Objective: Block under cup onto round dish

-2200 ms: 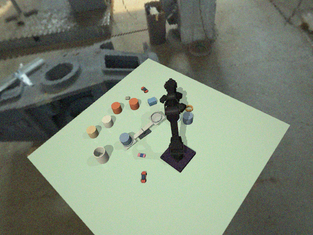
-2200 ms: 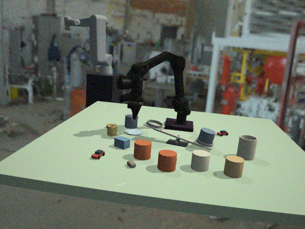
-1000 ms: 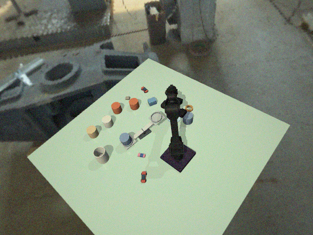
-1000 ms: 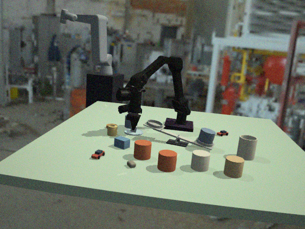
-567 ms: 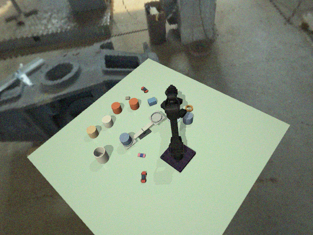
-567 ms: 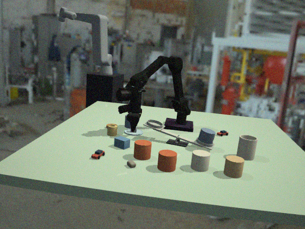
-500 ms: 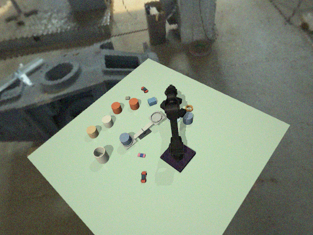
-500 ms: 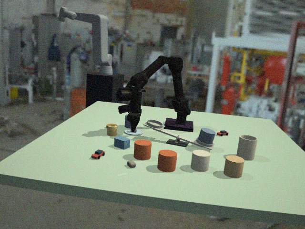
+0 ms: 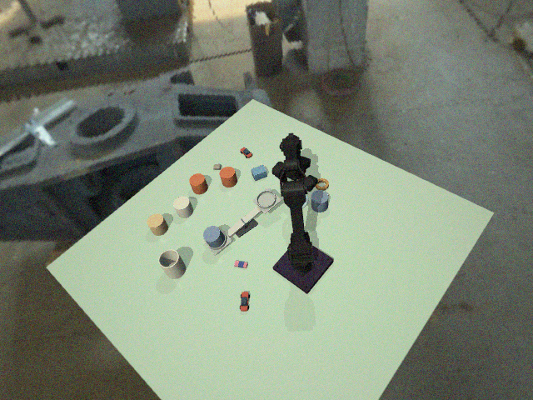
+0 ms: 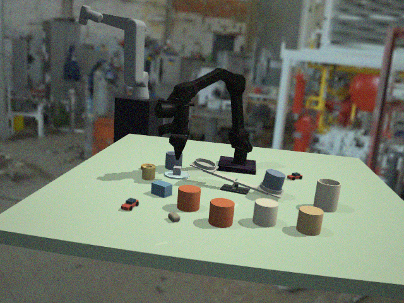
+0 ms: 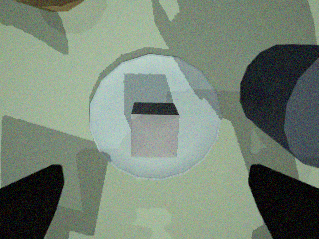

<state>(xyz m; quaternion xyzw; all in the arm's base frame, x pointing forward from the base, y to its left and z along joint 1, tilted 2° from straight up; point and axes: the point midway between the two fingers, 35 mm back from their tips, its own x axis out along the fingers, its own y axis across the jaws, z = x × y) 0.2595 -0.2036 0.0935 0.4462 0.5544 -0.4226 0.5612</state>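
Note:
The pale pink block (image 10: 177,170) (image 11: 155,135) rests on the round dish (image 10: 185,176) (image 11: 107,119), near its middle. My gripper (image 10: 178,158) (image 11: 158,174) is open and empty, just above the block, with its fingertips wide apart in the wrist view. One blue-grey cup (image 9: 320,201) (image 10: 169,161) (image 11: 266,90) stands on the table beside the dish, not over it. The other blue-grey cup (image 9: 213,237) (image 10: 274,180) stands on the low end of the tilted balance (image 9: 247,217) (image 10: 221,177). The raised end is empty. The arm mostly hides the dish in the top view.
A gold ring-shaped thing (image 9: 326,186) (image 10: 148,173) is near the dish. A blue box (image 9: 259,172) (image 10: 161,189), two orange cylinders (image 10: 188,199) (image 10: 221,213), a white cylinder (image 10: 265,213), a tan cylinder (image 10: 309,221) and a tall beige cup (image 10: 326,197) stand farther out. Small cars lie around.

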